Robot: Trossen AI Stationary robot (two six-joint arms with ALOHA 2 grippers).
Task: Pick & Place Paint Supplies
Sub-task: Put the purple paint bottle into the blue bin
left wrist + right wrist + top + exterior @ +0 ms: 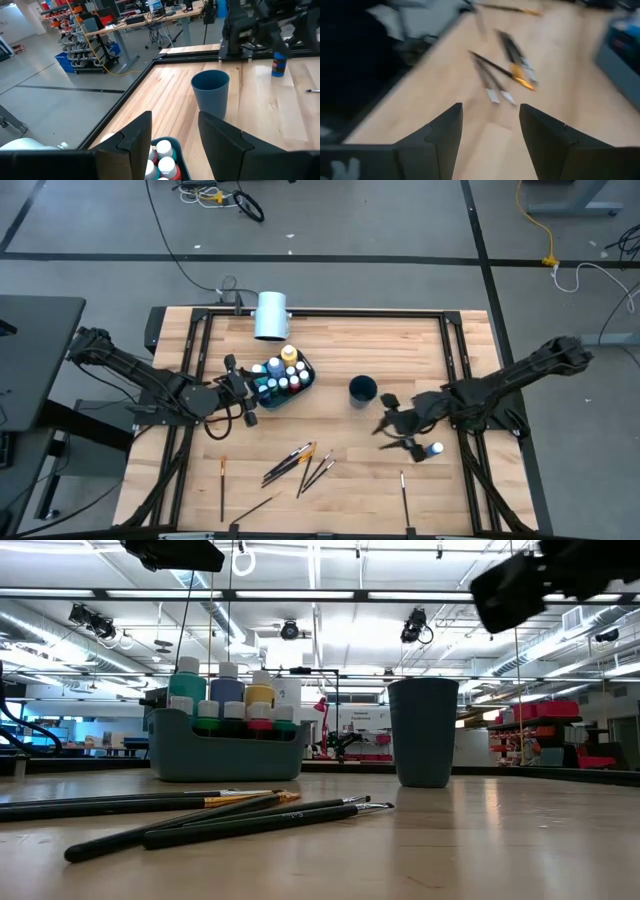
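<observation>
Paint bottles, white-capped with blue, yellow, red and green bodies, stood packed in a dark teal caddy left of centre on the surface. One blue bottle stood alone at right. Thin dark brushes, some with orange ferrules, lay scattered at the near side. A dark blue cup stood centre. Left end effector hovered over the caddy, fingers apart. Right end effector, fingers apart, hung near the lone bottle.

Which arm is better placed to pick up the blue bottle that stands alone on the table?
Right: the right pincer, open and empty, is beside the blue bottle; the left pincer is by the bottle caddy.
</observation>
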